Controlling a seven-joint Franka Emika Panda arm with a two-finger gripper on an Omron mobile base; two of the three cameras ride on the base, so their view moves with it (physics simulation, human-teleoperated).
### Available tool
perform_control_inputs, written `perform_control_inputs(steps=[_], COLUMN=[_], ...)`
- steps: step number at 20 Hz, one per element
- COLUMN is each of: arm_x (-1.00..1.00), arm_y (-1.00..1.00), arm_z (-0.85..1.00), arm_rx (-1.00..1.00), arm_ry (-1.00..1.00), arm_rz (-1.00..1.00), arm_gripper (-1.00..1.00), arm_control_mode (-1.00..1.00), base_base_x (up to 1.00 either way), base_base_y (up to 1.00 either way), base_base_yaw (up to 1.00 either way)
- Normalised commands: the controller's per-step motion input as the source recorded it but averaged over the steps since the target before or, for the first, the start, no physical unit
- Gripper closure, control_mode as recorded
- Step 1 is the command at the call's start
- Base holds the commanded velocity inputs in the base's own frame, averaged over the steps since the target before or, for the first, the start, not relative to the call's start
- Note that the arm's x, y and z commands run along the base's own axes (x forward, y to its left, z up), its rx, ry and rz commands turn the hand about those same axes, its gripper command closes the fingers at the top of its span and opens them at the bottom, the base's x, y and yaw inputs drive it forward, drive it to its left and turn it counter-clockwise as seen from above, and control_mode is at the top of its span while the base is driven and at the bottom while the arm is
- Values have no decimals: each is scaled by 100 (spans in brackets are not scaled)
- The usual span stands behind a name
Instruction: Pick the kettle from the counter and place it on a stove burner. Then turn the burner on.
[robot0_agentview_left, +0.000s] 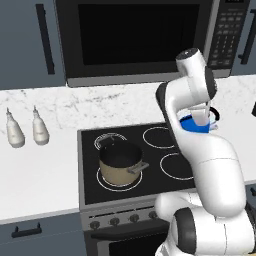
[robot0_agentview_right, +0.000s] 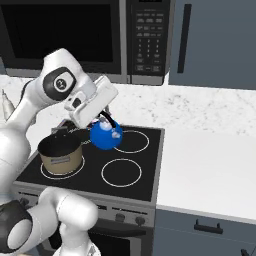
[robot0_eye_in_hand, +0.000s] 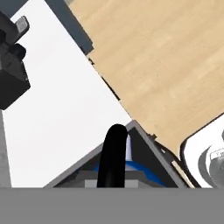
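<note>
Closest to the hand camera, the black arched handle (robot0_eye_in_hand: 113, 155) of the kettle (robot0_eye_in_hand: 138, 168) rises from 6 o'clock, a sliver of blue body showing on either side of it at the bottom of the frame. Beyond it the white counter (robot0_eye_in_hand: 65, 113) spreads toward 10 o'clock, with wood floor (robot0_eye_in_hand: 162, 65) toward 1 o'clock and a dark appliance (robot0_eye_in_hand: 11, 65) at 9 o'clock. From the right base camera the kettle (robot0_agentview_right: 105, 135) hangs in the air beneath the gripper (robot0_agentview_right: 102, 119), held by its handle, the fingers clamped on it; its blue body is tilted, pale lid knob (robot0_agentview_right: 116, 134) turned toward 3 o'clock. It sits above the black cooktop (robot0_agentview_right: 150, 172), between the tan pot (robot0_agentview_right: 61, 154) at its 8 o'clock and the rear stove burner (robot0_agentview_right: 131, 141) ring just at its 3 o'clock; a second single ring (robot0_agentview_right: 121, 172) lies at its 5 o'clock. From the left base camera the arm hides most of the kettle (robot0_agentview_left: 192, 124), with blue showing behind the white forearm over the cooktop's right rear corner; whether it touches the glass cannot be told there. The pot (robot0_agentview_left: 120, 162) stands on the front left ring, and two pale bottles (robot0_agentview_left: 25, 127) stand on the counter (robot0_agentview_left: 35, 170) at its 10 o'clock. A microwave (robot0_agentview_left: 140, 35) hangs above the stove, and control knobs (robot0_agentview_left: 122, 219) line the stove's front edge.
</note>
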Motion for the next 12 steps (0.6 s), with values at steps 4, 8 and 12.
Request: perform_control_inputs(steps=[4, 8, 12], arm_x=[34, 12, 17], arm_y=[-30, 0, 19], arm_z=[-81, -58, -55], arm_rx=[-2, -4, -10], arm_ry=[15, 7, 9], arm_rz=[18, 6, 0], arm_gripper=[100, 100, 100], arm_control_mode=[-100, -100, -100], base_base_x=[0, 0, 0], base_base_y=[0, 0, 0], base_base_yaw=[0, 0, 0])
